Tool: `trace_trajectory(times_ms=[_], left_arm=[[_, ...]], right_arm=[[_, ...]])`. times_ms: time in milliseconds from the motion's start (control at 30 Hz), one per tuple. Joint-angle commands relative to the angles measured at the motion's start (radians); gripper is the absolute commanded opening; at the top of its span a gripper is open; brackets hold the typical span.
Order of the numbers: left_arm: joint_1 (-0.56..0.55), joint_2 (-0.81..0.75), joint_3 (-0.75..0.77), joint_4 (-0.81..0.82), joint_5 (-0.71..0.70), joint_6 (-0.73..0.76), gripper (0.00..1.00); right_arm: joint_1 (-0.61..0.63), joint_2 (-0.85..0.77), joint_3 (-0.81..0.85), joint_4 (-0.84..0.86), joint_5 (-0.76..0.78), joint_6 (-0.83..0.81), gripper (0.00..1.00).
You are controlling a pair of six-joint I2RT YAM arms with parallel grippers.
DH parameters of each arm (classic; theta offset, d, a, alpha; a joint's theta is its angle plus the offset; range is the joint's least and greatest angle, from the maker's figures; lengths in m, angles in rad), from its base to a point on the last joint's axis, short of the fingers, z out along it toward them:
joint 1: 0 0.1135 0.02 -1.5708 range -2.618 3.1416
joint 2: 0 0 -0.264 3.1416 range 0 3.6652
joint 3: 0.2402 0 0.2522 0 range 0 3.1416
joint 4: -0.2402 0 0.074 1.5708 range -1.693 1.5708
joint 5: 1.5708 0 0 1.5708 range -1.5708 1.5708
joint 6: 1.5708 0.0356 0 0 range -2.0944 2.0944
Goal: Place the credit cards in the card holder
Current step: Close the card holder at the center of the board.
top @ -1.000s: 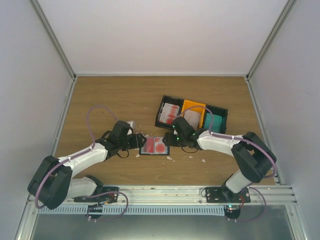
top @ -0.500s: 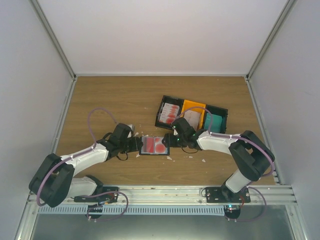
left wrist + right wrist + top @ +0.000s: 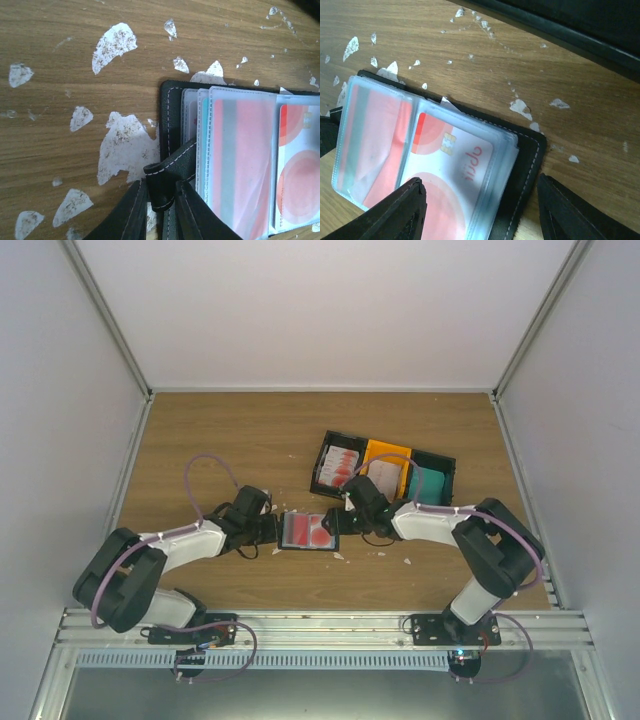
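Observation:
The card holder [image 3: 308, 530] lies open on the table between both arms. Clear sleeves inside it hold red-and-white credit cards [image 3: 240, 165] [image 3: 455, 165]. My left gripper [image 3: 272, 531] is at its left edge, and in the left wrist view the gripper [image 3: 161, 200] is shut on the holder's black stitched strap [image 3: 167, 172], which is bent up off the wood. My right gripper [image 3: 343, 523] is at the holder's right edge. In the right wrist view it [image 3: 481, 185] stands open, one finger over the card and the other over the wood beyond the black cover [image 3: 527, 165].
Behind the right gripper sit three small trays: a black one with red-and-white cards [image 3: 338, 465], an orange one with whitish cards [image 3: 385, 468] and a black one with teal cards [image 3: 430, 480]. White scraps and worn patches [image 3: 125, 150] dot the wood.
My left gripper's jaws have come together on the holder's strap, and the left arm has shifted a little. The right gripper has stayed open at the right edge.

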Motion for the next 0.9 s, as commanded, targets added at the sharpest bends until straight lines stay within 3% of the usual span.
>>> trace_trajectory(times_ms=[0, 233, 633, 867], left_arm=[[-0.002, 0.020, -0.001, 0.083, 0.024, 0.032, 0.18], [-0.001, -0.037, -0.022, 0.098, 0.013, 0.039, 0.00], [-0.001, -0.237, 0.034, 0.020, 0.085, 0.108, 0.00], [-0.001, -0.224, 0.047, 0.106, 0.299, 0.158, 0.00]], right_arm=[[-0.006, 0.043, -0.003, 0.035, -0.025, -0.017, 0.62], [-0.007, 0.053, -0.002, 0.025, -0.022, -0.021, 0.61], [-0.007, -0.039, -0.044, 0.033, 0.065, 0.015, 0.61], [-0.006, -0.101, -0.075, 0.066, 0.090, 0.055, 0.61]])
